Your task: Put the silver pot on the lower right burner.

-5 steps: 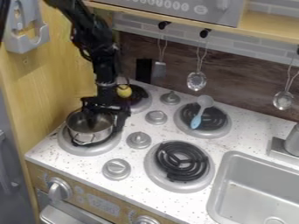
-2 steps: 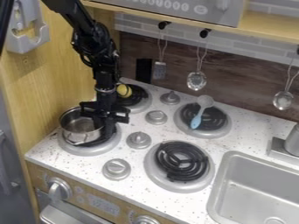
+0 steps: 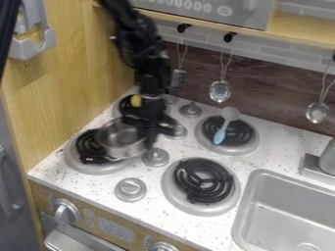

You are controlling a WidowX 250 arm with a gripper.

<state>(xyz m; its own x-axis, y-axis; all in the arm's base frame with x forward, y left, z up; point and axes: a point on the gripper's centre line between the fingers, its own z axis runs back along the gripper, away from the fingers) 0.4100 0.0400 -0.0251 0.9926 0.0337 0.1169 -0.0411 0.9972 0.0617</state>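
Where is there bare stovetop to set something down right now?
The lower right burner is bare, between the sink and left-hand knobs. So is the counter strip in front of it. It's crowded around the pot, gripper and upper left burner's yellow item.

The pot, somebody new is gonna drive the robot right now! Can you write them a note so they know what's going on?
Gripper: looks closed on the pot at its right side.
Where things are: the pot is over the right part of the lower left burner. The lower right burner is nearer the sink. A spoon lies on the upper right burner.
Done: the pot is held and seems lifted.
Left: carry it to the lower right burner, set it down flat, let go.
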